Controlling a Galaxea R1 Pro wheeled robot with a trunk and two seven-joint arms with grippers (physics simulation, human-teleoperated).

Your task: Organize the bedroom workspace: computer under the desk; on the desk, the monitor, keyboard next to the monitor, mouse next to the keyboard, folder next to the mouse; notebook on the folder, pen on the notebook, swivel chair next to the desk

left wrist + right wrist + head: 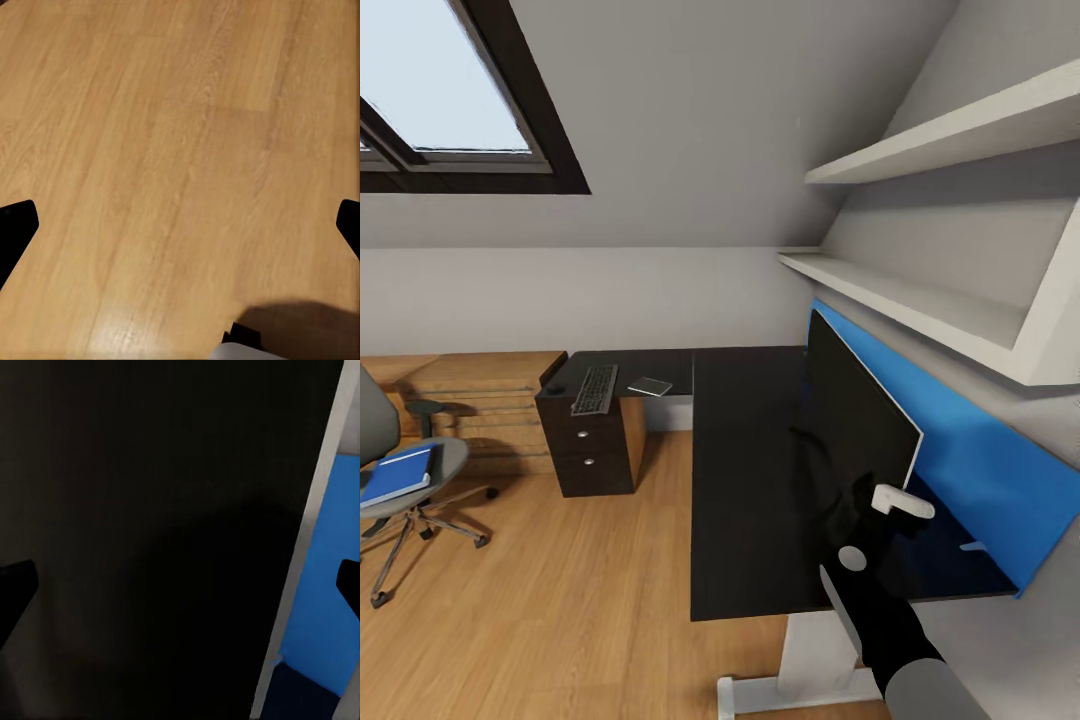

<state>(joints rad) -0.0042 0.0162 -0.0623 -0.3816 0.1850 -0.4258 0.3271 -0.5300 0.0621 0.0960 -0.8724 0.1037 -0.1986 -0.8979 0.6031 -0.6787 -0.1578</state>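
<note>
The monitor (857, 410) stands on the black desk (745, 480), its back to the blue panel (970, 470). My right arm (880, 620) reaches up to its screen. The right gripper (180, 592) is open, its fingers spread wide right in front of the black screen (150, 510). On the desk's far left wing lie the keyboard (594, 389) and the notebook (650, 386); a small dark lump (556, 388) beside the keyboard may be the mouse. The blue folder (398, 475) lies on the swivel chair (420, 480) at left. My left gripper (180, 232) hangs open over the floor. Computer and pen are out of view.
A black drawer cabinet (590, 450) stands under the desk's left wing, with a light wooden chest (480, 400) behind the chair. White shelves (920, 300) jut out above the monitor. Wood floor (580, 600) lies between chair and desk, and a skylight (450, 100) sits in the sloped ceiling.
</note>
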